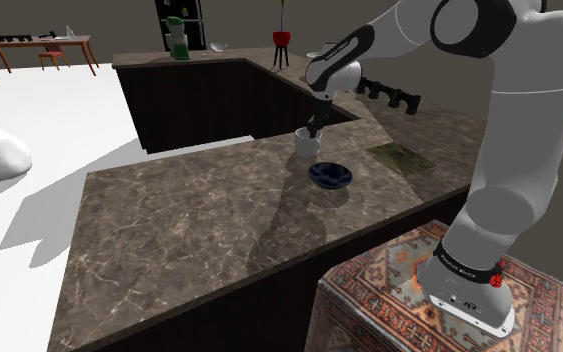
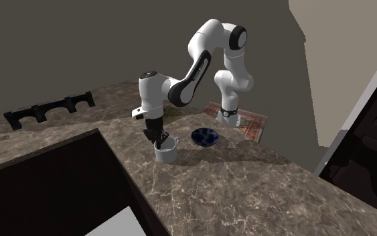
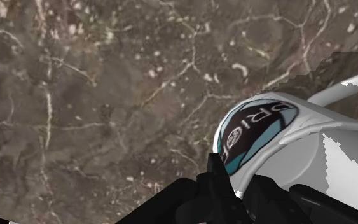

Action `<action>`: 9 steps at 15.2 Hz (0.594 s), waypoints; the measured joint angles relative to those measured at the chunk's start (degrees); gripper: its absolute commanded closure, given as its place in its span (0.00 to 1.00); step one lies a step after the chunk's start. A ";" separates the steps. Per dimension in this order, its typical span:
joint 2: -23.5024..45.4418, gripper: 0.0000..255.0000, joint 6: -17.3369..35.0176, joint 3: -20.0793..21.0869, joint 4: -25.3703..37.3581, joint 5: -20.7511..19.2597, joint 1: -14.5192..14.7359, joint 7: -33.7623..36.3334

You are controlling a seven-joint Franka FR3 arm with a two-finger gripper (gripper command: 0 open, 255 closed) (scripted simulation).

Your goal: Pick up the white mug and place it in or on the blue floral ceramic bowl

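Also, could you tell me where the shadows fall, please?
Shoulder view: the white arm shadows the brown marbled counter down-left of the white mug; second exterior view: shadow right of the dark blue bowl; wrist view: jagged shadow inside the mug.

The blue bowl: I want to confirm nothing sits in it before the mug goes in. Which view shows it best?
The second exterior view: it looks down into the blue bowl, showing its patterned inside with nothing in it. The shoulder view shows it darker, its pattern hard to see, close beside the white mug.
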 measured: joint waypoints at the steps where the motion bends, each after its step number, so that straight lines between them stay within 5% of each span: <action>1: 0.00 1.00 0.00 0.00 0.00 0.00 0.00 0.00; 9: -2.32 1.00 -3.97 -0.39 1.75 -1.01 0.11 0.78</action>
